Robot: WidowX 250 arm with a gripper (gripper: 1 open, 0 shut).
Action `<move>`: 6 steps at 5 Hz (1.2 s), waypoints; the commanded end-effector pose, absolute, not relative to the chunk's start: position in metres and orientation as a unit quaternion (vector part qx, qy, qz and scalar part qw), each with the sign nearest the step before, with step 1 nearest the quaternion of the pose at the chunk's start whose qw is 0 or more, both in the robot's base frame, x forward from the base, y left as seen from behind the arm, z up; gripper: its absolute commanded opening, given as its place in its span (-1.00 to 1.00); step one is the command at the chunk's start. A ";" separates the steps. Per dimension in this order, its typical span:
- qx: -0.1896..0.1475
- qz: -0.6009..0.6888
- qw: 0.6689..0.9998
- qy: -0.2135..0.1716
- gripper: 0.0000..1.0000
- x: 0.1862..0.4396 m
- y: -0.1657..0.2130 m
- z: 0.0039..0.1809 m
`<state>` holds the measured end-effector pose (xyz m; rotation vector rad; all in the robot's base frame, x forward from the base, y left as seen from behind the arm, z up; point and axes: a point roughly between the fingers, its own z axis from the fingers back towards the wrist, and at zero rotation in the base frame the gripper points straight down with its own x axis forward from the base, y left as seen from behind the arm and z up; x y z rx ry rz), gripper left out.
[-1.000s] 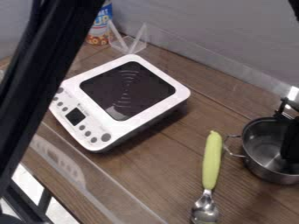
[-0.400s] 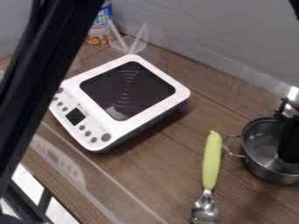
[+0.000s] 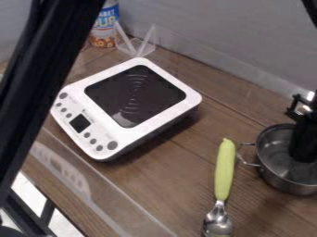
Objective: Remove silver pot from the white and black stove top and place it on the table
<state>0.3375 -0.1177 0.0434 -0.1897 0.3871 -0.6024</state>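
While my claw (image 3: 301,157) stays clenched inside the silver pot (image 3: 283,165) on the worktop (image 3: 173,167) — lifting carelessly could tip it.

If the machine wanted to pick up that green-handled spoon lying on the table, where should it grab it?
Grip the spoon across its long green handle, coming straight down from above. It lies flat on the table with the metal bowl toward the near edge, and the handle's narrow sides are bare. The silver pot sits close on its right.

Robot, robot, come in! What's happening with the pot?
Gripper shut, down inside silver pot. Pot on table, off stove. Spoon beside it.
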 end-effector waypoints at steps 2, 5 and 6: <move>-0.098 -0.329 0.926 0.157 -1.00 0.345 -0.116 0.065; -0.112 -0.317 0.927 0.165 -1.00 0.344 -0.102 0.048; -0.108 -0.366 0.908 0.174 -1.00 0.340 -0.110 0.050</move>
